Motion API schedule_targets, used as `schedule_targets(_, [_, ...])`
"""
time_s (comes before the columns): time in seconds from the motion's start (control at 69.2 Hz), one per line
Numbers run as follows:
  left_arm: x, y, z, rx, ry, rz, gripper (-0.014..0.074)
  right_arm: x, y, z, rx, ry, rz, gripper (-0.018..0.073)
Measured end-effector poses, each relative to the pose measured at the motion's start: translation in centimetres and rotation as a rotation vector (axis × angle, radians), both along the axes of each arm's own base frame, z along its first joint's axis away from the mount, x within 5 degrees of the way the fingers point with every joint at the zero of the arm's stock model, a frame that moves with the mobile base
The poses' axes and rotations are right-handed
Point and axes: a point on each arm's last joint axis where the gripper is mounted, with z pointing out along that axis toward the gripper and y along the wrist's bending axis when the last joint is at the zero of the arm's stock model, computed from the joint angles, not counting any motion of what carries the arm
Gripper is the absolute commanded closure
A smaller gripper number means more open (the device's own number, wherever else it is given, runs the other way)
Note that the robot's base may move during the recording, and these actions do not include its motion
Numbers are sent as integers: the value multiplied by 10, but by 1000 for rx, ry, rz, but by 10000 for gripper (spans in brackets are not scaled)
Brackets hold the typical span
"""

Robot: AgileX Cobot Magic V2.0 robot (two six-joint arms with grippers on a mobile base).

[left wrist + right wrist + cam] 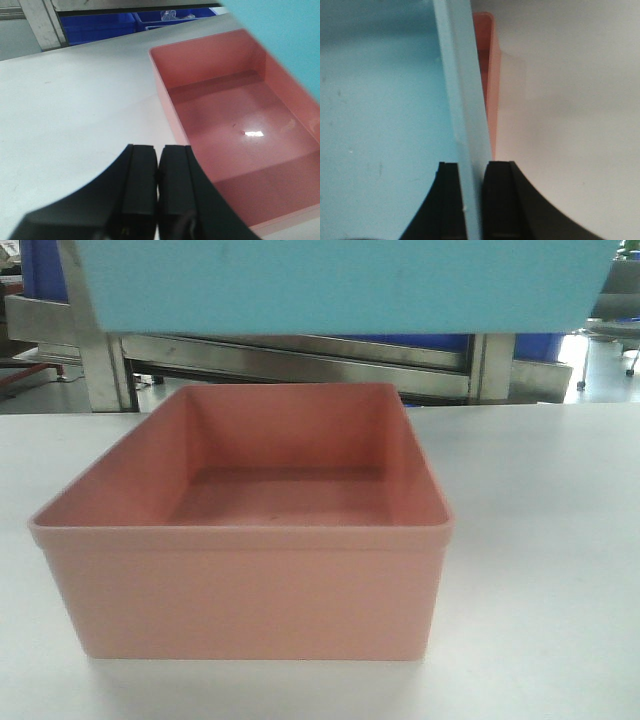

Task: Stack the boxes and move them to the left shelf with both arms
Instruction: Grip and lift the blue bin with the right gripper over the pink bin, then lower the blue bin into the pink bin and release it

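The salmon pink box (250, 540) sits empty on the white table, also seen in the left wrist view (235, 130). The light blue box (340, 280) hangs in the air above it. My right gripper (472, 172) is shut on the blue box's wall (462, 125), one finger inside, one outside; a strip of the pink box (487, 65) shows below. My left gripper (157, 155) is shut with nothing between its fingers, hovering over the table just left of the pink box. The shelf's steel bar (300, 355) runs behind the table.
Dark blue crates (100, 25) stand beyond the table's far edge. A metal upright (100, 360) of the rack is at the back left. White table (540, 540) spreads on both sides of the pink box.
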Motion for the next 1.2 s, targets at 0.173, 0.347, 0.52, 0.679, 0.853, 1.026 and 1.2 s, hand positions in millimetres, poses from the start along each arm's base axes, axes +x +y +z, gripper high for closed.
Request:
schedule_targets(0.173, [0,0,0,0,0,0,606,-5,25,-15,-7,7,-93,505])
schedule_targets(0.347, [0,0,0,0,0,0,606,1,47,-32,-4,24,-89,505])
schedule_targets(0.52, [0,0,0,0,0,0,606,10,62,-56,-43,78,-74,505])
schedule_targets(0.679, [0,0,0,0,0,0,606,17,65,-70,-78,101,-75,505])
schedule_targets(0.853, [0,0,0,0,0,0,606,22,67,-82,-116,106,-74,505])
schedule_targets(1.026, [0,0,0,0,0,0,606,24,68,-99,-135,128,-72,505])
schedule_targets(1.2, [0,0,0,0,0,0,606,28,72,-110,-134,139,-65,505])
